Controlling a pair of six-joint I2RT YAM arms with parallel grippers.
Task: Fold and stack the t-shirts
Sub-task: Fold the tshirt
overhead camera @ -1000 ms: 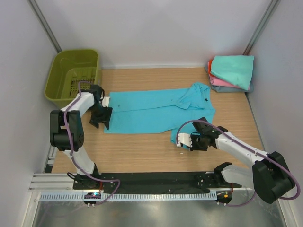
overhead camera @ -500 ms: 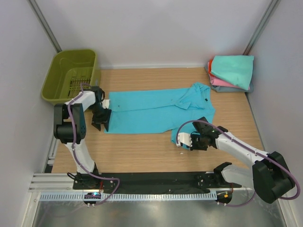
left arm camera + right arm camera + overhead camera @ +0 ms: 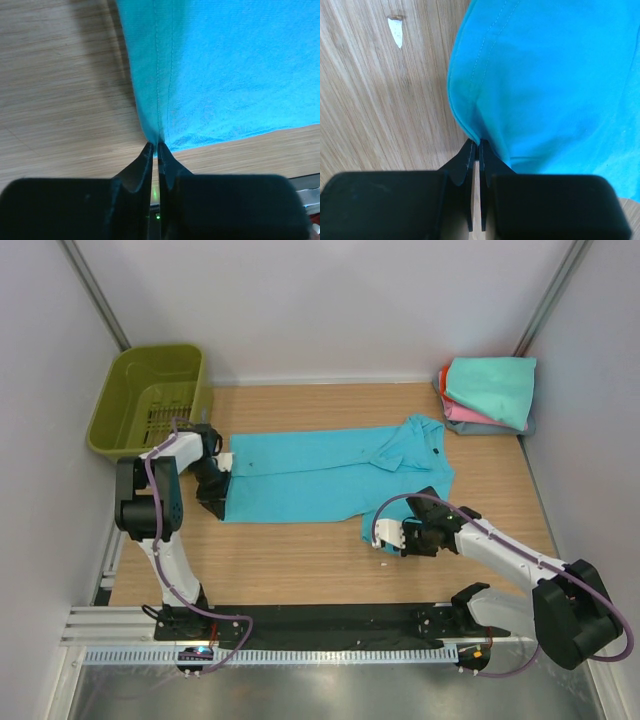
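A bright turquoise-blue t-shirt [image 3: 320,475] lies spread across the middle of the wooden table. My left gripper [image 3: 215,490] is shut on its left hem corner; in the left wrist view the cloth [image 3: 200,75] is pinched between the black fingers [image 3: 142,165]. My right gripper [image 3: 392,535] is shut on the shirt's near right edge; in the right wrist view a fold of turquoise cloth [image 3: 535,80] runs into the closed fingertips [image 3: 469,155]. Folded t-shirts [image 3: 488,390], mint-teal on top of pink, orange-red and grey-blue, are stacked at the back right corner.
An olive-green slotted basket [image 3: 150,400] stands at the back left, close behind my left arm. White walls close in on the left and right. A small pale chip [image 3: 396,31] marks the wood beside the right gripper.
My left gripper has closed on the shirt's left hem corner. The right gripper has stayed shut on the cloth in the same place.
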